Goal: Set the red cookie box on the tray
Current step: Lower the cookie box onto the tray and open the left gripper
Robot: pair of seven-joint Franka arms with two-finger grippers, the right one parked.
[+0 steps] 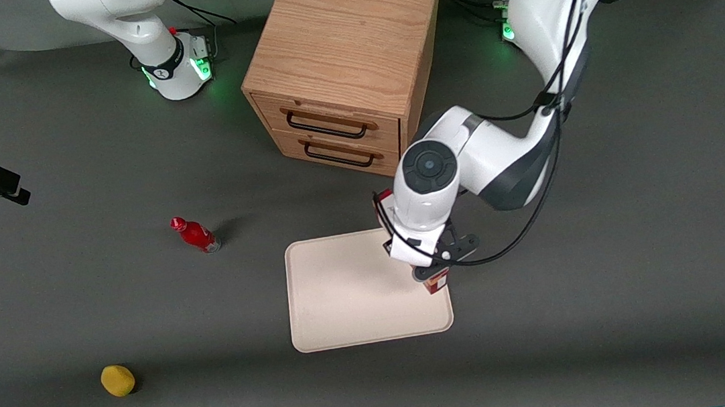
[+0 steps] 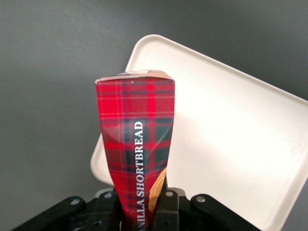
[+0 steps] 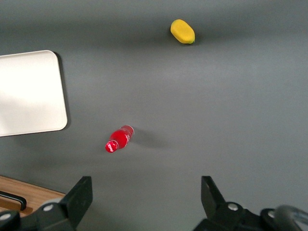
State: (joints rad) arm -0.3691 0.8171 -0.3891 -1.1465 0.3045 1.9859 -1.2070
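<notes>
The red cookie box (image 2: 137, 144), a red tartan carton reading "SHORTBREAD", is clamped between my left gripper's (image 2: 143, 211) fingers and points away from the wrist. In the front view the gripper (image 1: 430, 270) hangs over the tray's edge toward the working arm's end; only small bits of the box (image 1: 437, 283) show under the wrist. The cream-white tray (image 1: 351, 292) lies flat on the grey table in front of the drawer cabinet; it also shows below the box in the left wrist view (image 2: 231, 144). I cannot tell whether the box touches the tray.
A wooden two-drawer cabinet (image 1: 348, 63) stands farther from the front camera than the tray. A small red bottle (image 1: 195, 234) lies toward the parked arm's end, and a yellow lemon-like object (image 1: 118, 380) lies nearer the front camera on that end.
</notes>
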